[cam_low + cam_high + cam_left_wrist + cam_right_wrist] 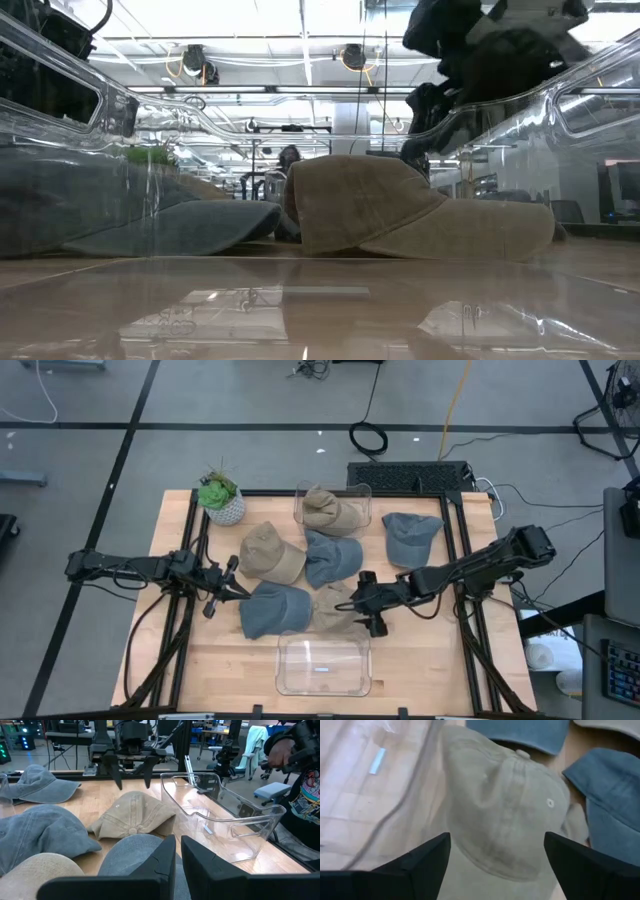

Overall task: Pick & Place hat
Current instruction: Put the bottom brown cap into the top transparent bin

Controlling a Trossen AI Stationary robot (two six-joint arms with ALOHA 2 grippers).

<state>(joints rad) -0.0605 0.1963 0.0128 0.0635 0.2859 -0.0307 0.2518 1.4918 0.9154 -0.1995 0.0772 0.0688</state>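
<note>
A tan hat (335,610) lies crown up on the table, just beyond the near clear bin (322,663); the right wrist view shows it close (505,805). My right gripper (372,602) hangs open above it, slanting down, one finger on either side of the crown and clear of it; the left wrist view shows that gripper (132,770) above the tan hat (132,817). My left gripper (230,584) waits at the table's left, shut and empty (177,865), over the edge of a blue hat (272,610).
More hats lie around: a blue one (330,558), a tan one (270,552), a grey-blue one (410,538), and a tan one in the far clear bin (332,510). A potted plant (221,498) stands far left. A person (300,770) sits beyond the table.
</note>
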